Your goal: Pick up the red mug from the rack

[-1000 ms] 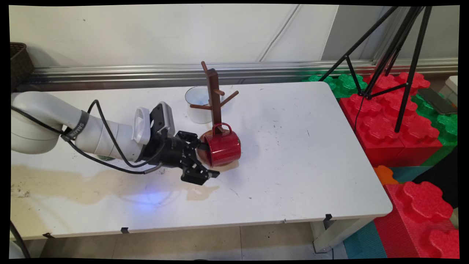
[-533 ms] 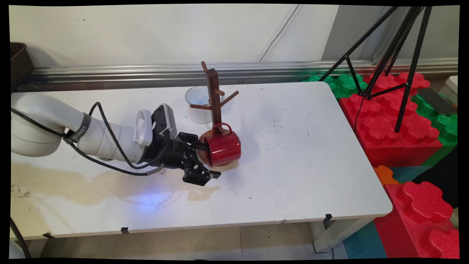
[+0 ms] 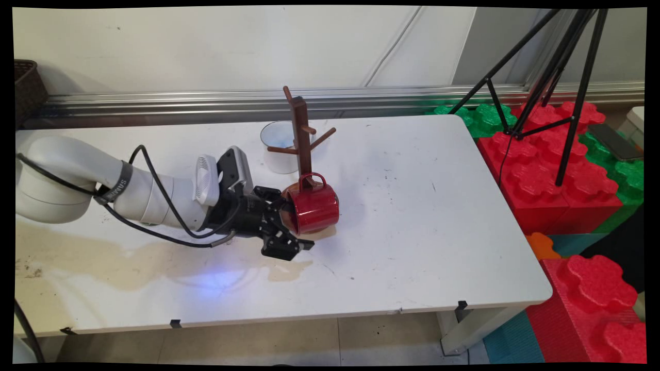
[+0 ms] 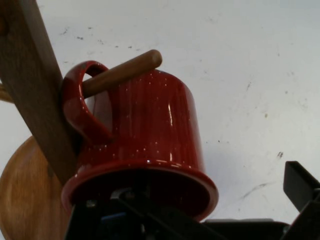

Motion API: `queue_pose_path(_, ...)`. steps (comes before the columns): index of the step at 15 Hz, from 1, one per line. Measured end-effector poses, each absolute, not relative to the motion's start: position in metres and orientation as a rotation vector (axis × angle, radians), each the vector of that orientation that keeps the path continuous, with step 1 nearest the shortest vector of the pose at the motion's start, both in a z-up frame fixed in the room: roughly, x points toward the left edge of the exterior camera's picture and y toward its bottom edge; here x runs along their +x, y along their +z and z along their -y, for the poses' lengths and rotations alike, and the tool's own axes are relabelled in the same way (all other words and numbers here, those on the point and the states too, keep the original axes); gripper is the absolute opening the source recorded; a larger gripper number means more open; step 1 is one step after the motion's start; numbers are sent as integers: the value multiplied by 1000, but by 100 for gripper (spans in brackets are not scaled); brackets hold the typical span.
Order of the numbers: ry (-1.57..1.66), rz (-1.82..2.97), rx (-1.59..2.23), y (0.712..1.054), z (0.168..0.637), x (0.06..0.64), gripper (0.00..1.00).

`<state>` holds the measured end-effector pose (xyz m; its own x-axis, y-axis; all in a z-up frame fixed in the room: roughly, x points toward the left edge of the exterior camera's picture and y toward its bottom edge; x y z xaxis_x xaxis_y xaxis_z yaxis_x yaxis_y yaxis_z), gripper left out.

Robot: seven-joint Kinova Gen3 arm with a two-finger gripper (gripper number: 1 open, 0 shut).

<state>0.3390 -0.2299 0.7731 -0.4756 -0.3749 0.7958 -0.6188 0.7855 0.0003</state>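
One finger of the gripper (image 3: 298,225) sits inside the mouth of the red mug (image 3: 313,208). The other finger stands outside the mug wall on the near side, apart from it. The jaws are therefore wide and straddle the rim without clamping it.

In the hand view the outer finger (image 4: 300,190) shows a clear gap to the mug (image 4: 150,125). The inner finger is hidden in the mug's dark mouth.

The mug lies on its side with its mouth toward the gripper and its handle uppermost. It hangs low on the wooden rack (image 3: 301,134), touching the post. A peg (image 4: 122,74) passes through the handle, and the round base (image 4: 25,200) shows beside and below the rim.

A white cup (image 3: 276,147) stands just behind the rack. The arm's pale brown shadow (image 3: 77,257) spreads over the near left part of the table (image 3: 412,206). A black tripod (image 3: 562,93) stands on red and green foam blocks (image 3: 546,170), off the table's right end.
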Motion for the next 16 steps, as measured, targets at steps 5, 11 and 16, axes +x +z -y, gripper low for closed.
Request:
queue_pose_path(5,370,2121,737,772,231,338,100)
queue_pose_path(11,382,2123,737,770,233,336,100)
queue_pose_path(16,393,2126,733,769,235,335,100)
